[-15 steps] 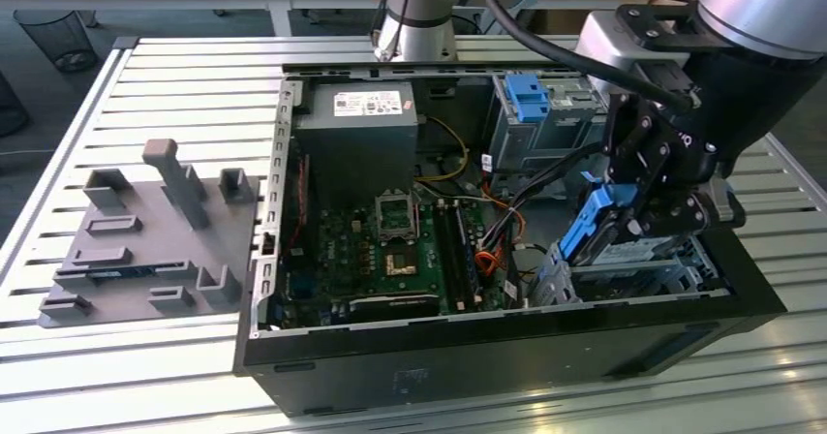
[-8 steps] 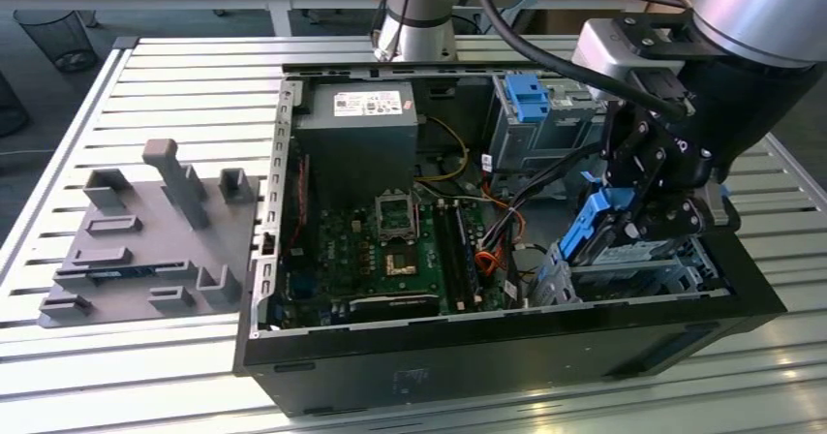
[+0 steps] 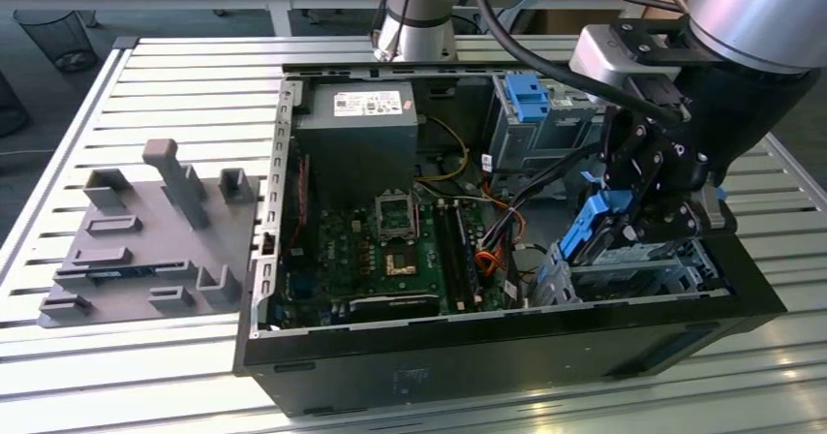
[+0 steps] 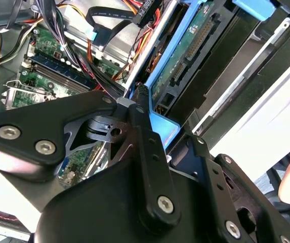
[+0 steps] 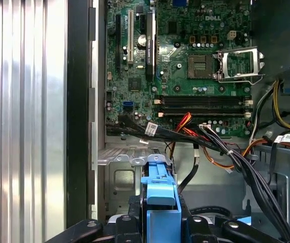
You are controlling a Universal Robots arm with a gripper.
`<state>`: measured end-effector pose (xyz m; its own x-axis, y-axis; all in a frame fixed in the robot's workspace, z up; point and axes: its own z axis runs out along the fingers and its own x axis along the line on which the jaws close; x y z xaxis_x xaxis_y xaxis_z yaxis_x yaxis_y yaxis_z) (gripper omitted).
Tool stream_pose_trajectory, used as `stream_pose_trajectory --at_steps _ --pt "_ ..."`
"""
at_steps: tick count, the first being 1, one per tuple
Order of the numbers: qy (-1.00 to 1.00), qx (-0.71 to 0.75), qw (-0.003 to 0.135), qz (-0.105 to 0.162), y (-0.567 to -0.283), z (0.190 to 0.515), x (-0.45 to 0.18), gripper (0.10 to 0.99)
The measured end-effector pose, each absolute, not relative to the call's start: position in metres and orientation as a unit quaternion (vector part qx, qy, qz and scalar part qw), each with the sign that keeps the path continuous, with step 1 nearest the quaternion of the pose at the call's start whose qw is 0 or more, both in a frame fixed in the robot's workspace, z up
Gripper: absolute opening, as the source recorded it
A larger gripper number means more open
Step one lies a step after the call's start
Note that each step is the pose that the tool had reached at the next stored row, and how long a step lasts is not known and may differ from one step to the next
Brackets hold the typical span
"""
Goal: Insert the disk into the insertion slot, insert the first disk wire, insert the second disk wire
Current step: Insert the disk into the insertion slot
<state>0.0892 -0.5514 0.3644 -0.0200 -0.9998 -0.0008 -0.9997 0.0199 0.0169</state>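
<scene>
Disk (image 3: 597, 223) clamped by its bright blue carrier, jaws closed on it, with the gripper (image 3: 636, 229) over the open computer case (image 3: 517, 352) at the exterior view's right. Stood steeply tilted, almost on edge, just above the insertion slot (image 3: 640, 277) rather than flat inside it; lower end close to the cage's perforated wall, possibly touching, though hard to judge from that angle. Turned the green circuit-board face of the disk (image 4: 185, 55) toward the camera in the second wrist view, a black finger (image 4: 146, 144) pressed against the blue frame. Framed in the first wrist view against the motherboard (image 5: 185, 66) and a bundle of black, orange and red cables (image 5: 220, 149) strung beside it. Sat well apart from the taller grey bay (image 3: 533, 114) with its blue tab.
</scene>
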Motion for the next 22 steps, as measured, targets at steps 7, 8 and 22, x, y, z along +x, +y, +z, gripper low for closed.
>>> stream_pose_trajectory --at_steps 7,8,22 --pt "-0.714 0.7 0.006 -0.006 -0.551 0.36 0.089 0.365" --pt "-0.714 0.7 0.006 -0.006 -0.551 0.359 0.089 0.365" --pt "-0.714 0.7 0.006 -0.006 -0.551 0.35 0.089 0.361"
